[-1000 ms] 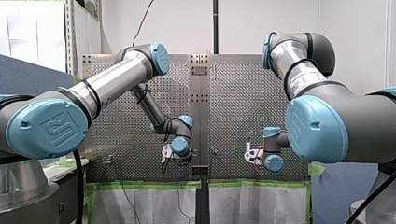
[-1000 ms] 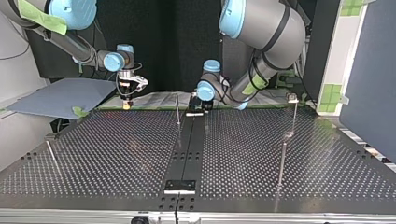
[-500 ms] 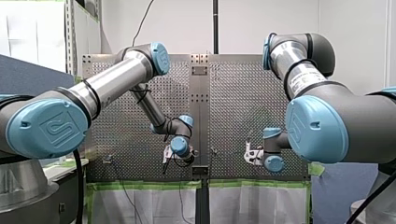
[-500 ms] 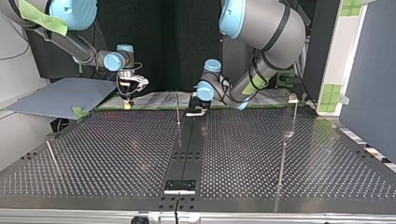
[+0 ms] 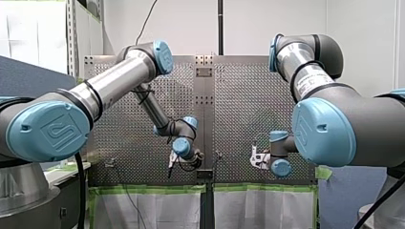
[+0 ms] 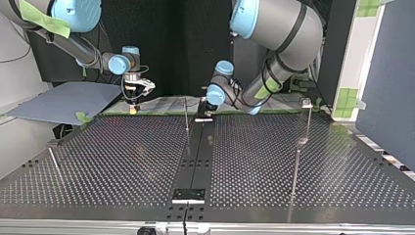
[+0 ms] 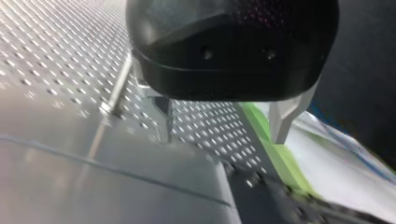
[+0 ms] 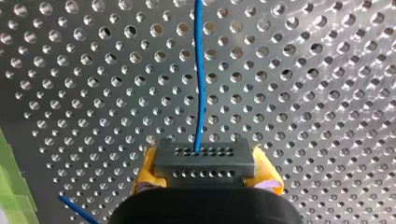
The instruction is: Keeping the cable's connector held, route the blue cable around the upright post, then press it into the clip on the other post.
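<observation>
Blue cable (image 8: 200, 84) runs ahead from the connector (image 8: 204, 158) clamped in my right gripper (image 8: 205, 169). My left gripper (image 7: 223, 123) hangs spread, empty, near the post (image 7: 116, 88) — a hasty tug could slip the connector.

Bright, even light; glare sheens the perforated table (image 6: 122, 156).

Your front camera sits behind and above the robot, looking out over the perforated tabletop (image 5: 239, 105). Your top camera faces back from across it, looking down on the surface; both take in the dark centre strip (image 6: 198, 147), sides crossed. The left wrist camera hugs the left end effector (image 7: 222, 133) near the green tape (image 7: 275, 161); the right looks steeply down, close over the connector (image 8: 204, 161) in the right end effector (image 8: 205, 176).
</observation>
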`<state>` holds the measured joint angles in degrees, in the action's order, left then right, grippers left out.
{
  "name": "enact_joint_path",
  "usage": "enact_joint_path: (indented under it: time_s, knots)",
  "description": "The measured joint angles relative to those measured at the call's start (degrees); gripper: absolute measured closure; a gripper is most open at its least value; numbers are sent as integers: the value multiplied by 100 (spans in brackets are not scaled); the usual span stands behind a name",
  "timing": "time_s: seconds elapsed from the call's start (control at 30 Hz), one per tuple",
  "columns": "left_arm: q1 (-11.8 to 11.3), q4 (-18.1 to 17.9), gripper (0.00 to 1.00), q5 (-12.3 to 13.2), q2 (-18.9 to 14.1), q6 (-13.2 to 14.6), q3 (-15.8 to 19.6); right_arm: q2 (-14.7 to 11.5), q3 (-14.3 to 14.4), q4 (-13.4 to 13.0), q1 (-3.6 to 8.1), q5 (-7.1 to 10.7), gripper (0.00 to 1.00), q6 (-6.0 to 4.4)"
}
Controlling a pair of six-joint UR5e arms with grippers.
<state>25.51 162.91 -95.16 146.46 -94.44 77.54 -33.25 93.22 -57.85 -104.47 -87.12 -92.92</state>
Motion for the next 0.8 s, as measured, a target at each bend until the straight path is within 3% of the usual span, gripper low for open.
enact_joint_path:
  time_s: [0.4,0.57,0.8]
  knots:
    - [0,-556,0,571,-353,-519,563,5,0,12,9,1,100,-16]
    - [0,-836,0,809,-359,-568,840,5,1,18,9,1,100,-25]
    - [0,-1168,0,891,-361,-580,1132,10,2,18,10,1,100,-26]
